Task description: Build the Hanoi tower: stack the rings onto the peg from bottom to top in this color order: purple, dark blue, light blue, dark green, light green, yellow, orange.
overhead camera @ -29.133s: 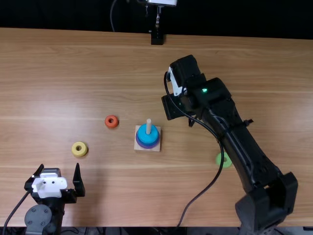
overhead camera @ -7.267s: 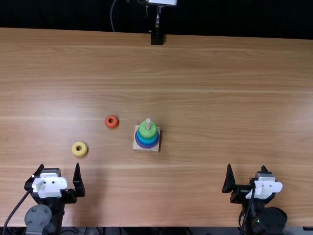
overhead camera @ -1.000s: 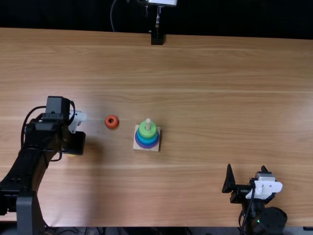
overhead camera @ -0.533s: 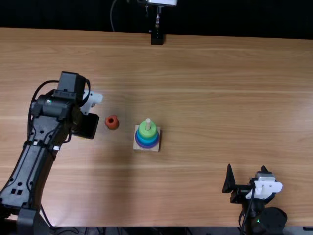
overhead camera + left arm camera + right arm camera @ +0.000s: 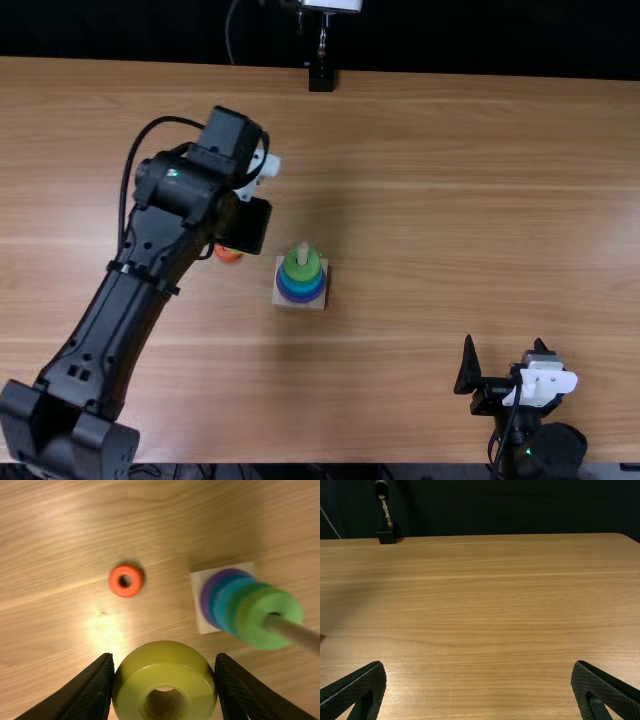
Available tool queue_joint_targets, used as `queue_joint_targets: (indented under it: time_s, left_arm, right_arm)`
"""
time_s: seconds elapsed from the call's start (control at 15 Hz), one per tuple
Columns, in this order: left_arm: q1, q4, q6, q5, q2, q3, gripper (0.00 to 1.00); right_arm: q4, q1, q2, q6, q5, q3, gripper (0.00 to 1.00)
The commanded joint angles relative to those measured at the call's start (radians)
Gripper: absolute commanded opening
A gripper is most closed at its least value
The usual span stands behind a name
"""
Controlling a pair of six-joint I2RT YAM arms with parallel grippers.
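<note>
One yellow ring (image 5: 165, 676) is gripped by the left hand (image 5: 165, 669), the right hand (image 5: 478, 667) open, presumably because yellow precedes the orange ring (image 5: 114, 582).

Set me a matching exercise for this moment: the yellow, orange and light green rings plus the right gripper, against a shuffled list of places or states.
1. Yellow ring
2. Orange ring
3. Light green ring
4. Right gripper

A. Topmost on the peg
B. Open, nothing between its fingers
C. Between the fingers of the left gripper
D. Loose on the table

Right pairs: 1-C, 2-D, 3-A, 4-B
</note>
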Motion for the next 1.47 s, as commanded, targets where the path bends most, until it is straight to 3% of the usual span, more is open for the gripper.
queue_joint_targets:
  time_s: [0.0,0.13,0.33,0.67,1.4]
  left_arm:
    - [-0.033,-0.025,-0.052,0.011,0.026,0.082,0.00]
    - [-0.058,-0.049,-0.057,0.013,0.046,0.140,0.00]
    - [-0.108,-0.060,-0.124,0.011,0.072,0.183,0.00]
    - [-0.174,-0.060,-0.171,0.011,0.107,0.216,0.00]
    - [-0.219,-0.058,-0.182,0.013,0.155,0.228,0.00]
  right_arm:
    - [-0.073,-0.008,-0.013,-0.002,0.002,-0.077,1.00]
    - [-0.073,-0.008,-0.013,-0.002,0.002,-0.077,1.00]
    - [-0.073,-0.008,-0.013,-0.002,0.002,-0.077,1.00]
    - [-0.073,-0.008,-0.013,-0.002,0.002,-0.077,1.00]
    - [-0.075,-0.008,-0.013,-0.002,0.002,-0.077,1.00]
